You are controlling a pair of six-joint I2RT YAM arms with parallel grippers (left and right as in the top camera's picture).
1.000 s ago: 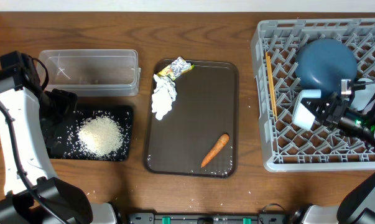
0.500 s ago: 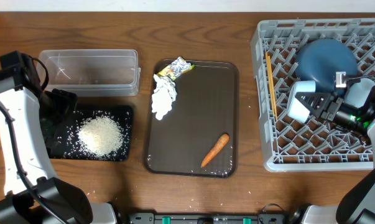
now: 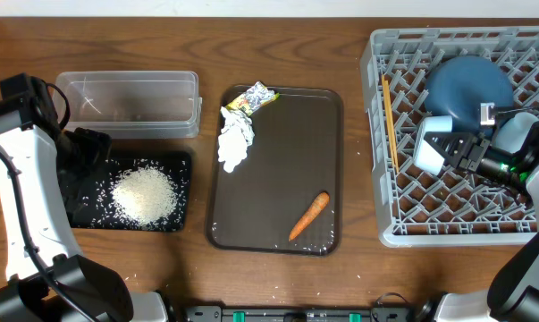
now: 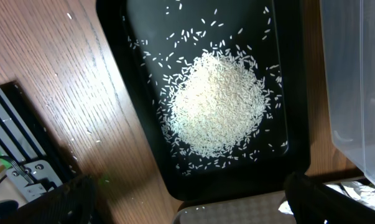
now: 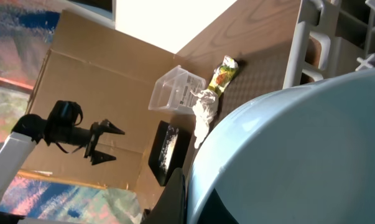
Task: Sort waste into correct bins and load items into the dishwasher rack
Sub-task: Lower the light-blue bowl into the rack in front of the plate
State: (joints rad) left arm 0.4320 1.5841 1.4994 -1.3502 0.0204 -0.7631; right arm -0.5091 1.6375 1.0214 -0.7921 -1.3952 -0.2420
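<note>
**A:** What is the right arm doing?

**B:** It reaches into the grey dishwasher rack [image 3: 403, 228], which sits on the desk [image 3: 358, 259] to the right of the brown tray [image 3: 287, 170]. The right gripper [image 3: 451, 150] has its jaws clenched on the wall of the light blue cup [image 3: 430, 148]. The cup is inside the rack, in the half nearer the brown tray.

**A:** What else is in the rack?

**B:** A dark blue dish [image 3: 470, 88] lies just behind the cup. The wooden chopsticks [image 3: 388, 116] lie along the rack wall that faces the brown tray.

**A:** And the left arm?

**B:** The left gripper [image 3: 88, 148] has its jaws spread wide and grasps nothing. It hangs over the black tray [image 3: 181, 192], at the end farthest from the brown tray. The black tray lies just left of the brown tray and holds a heap of rice [image 3: 144, 195], with loose grains around the heap. The clear tub [image 3: 126, 103] stands behind the black tray.

**A:** What is on the brown tray itself?

**B:** The carrot [image 3: 309, 216] lies toward its front right corner. The crumpled tissue [image 3: 234, 139] and the snack wrapper [image 3: 254, 98] are at its back left corner, touching each other.
</note>
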